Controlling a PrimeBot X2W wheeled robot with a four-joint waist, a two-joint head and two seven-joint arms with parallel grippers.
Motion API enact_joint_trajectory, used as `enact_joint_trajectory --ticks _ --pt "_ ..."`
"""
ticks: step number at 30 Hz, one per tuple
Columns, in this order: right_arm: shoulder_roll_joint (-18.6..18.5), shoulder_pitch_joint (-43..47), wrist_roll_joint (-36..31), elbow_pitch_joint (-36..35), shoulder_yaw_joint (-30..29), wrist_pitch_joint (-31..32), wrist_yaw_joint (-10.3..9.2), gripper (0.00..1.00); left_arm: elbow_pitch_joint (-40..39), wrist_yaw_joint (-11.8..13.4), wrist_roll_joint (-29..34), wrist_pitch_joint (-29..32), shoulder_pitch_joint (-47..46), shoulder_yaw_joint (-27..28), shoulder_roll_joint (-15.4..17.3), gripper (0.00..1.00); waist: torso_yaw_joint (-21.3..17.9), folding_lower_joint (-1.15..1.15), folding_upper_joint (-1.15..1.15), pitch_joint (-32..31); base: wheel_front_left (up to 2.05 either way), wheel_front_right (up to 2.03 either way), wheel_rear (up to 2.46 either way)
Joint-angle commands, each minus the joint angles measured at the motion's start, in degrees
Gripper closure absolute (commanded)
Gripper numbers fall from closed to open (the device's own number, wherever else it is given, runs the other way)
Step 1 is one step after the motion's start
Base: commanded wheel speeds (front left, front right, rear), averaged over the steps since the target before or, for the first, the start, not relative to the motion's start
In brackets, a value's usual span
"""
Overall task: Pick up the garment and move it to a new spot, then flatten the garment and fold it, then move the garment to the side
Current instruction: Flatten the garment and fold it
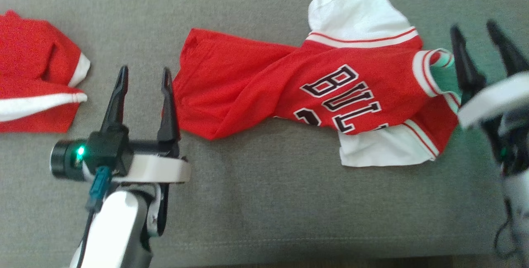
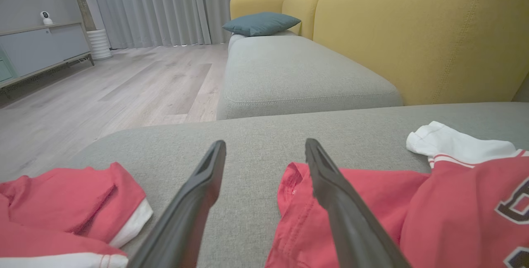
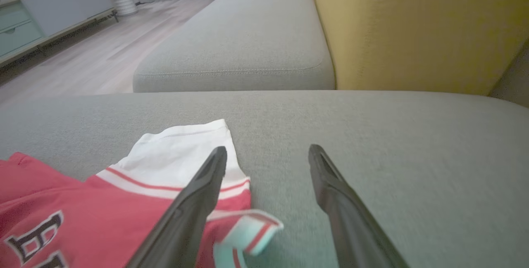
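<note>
Jersey (image 1: 264, 78) lay lengthwise before me, hem (image 1: 184, 90) just beside my left gripper (image 1: 144, 69), collar (image 1: 438, 69) beside my right gripper (image 1: 473, 25). Both stood wide open, empty.

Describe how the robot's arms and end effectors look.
The left end effector has two tapering black fingers on a black block, a white collar, a black cylinder with a green light, and a teal plug with a dark cable by the white forearm. The right end effector matches: black fingers, white collar, dark cables.
</note>
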Motion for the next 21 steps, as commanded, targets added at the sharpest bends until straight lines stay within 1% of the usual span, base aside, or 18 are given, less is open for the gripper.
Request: enact_joint_trajectory --ticks 1,4,9,13,18,19,20,21 --pt "-1.59 -2.39 0.65 -1.16 1.54 0.36 0.42 0.00 -2.11 -0.37 0.64 -0.69 -2.33 1.51 0.39 0.00 1.58 0.00 0.00 2.17 0.00 0.00 0.00" --pt "-4.67 -8.77 2.44 3.65 5.09 2.68 0.42 0.00 -2.01 -1.04 1.25 -0.69 -4.21 1.06 -0.61 0.00 3.06 0.00 0.00 4.47 0.00 0.00 0.00" --pt "-8.88 -17.60 6.16 11.95 13.08 7.17 0.42 0.00 -1.63 -2.18 2.15 -0.69 -6.71 0.46 -2.43 0.00 5.57 0.00 0.00 7.16 0.00 0.00 0.00" --pt "-11.14 -23.10 9.78 17.60 20.18 10.61 0.42 0.00 -1.16 -2.94 2.64 -0.69 -7.67 0.37 -3.54 0.00 6.94 0.00 0.00 8.19 0.00 0.00 0.00" --pt "-13.26 -27.41 13.78 23.14 28.79 14.44 0.42 0.00 -0.69 -3.52 3.03 -0.69 -7.74 0.69 -4.53 0.00 7.88 0.00 0.00 8.26 0.00 0.00 0.00" --pt "-13.54 -27.98 14.76 24.00 30.20 15.35 0.42 0.22 -0.64 -3.63 3.10 -0.69 -7.70 0.79 -4.67 0.00 7.98 0.00 0.00 8.24 0.00 0.00 0.00" --pt "-13.83 -28.39 15.81 24.75 31.54 16.28 0.42 0.69 -0.59 -3.74 3.17 -0.69 -7.65 0.90 -4.80 0.00 8.04 0.00 0.00 8.16 0.00 0.00 0.00" --pt "-14.15 -28.76 16.94 25.44 32.65 17.21 0.42 1.00 -0.54 -3.85 3.24 -0.69 -7.59 1.03 -4.91 0.00 8.08 0.00 0.00 8.06 0.00 0.00 0.00"
